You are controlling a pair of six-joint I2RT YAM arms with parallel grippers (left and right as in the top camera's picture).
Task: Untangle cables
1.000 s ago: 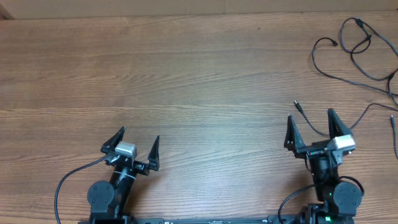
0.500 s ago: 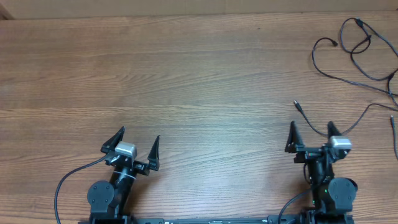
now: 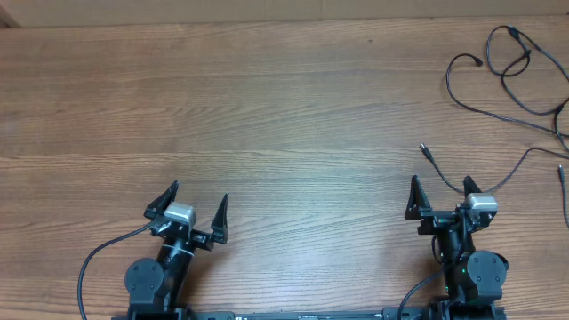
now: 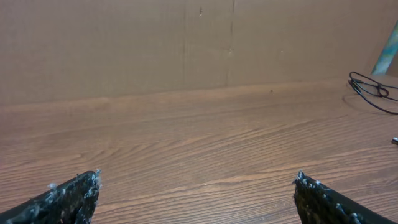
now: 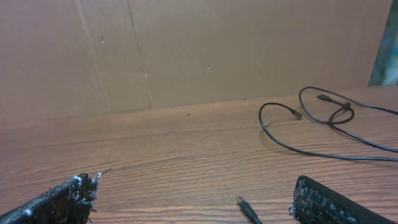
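Observation:
The cables (image 3: 508,64) are thin black cords lying in loose crossing loops at the table's far right corner. They also show in the right wrist view as cables (image 5: 323,107) and, small, at the right edge of the left wrist view as cables (image 4: 372,90). One cord's plug (image 3: 424,149) lies just ahead of my right gripper (image 3: 441,184), and this plug (image 5: 247,209) sits on the wood beyond the fingers of the open right gripper (image 5: 193,180), touching neither. My left gripper (image 3: 197,193) stands open near the front edge, far from the cords, and the left gripper (image 4: 197,176) holds nothing.
A brown cardboard wall (image 5: 199,50) runs along the table's far edge. Another cord end (image 3: 562,171) lies at the right edge. A thicker black arm wire (image 3: 98,258) curves beside the left arm's base. Bare wood table (image 3: 284,116) spans the middle.
My right gripper has drawn back a little toward the near edge and turned slightly left. The left arm and the cables have not moved.

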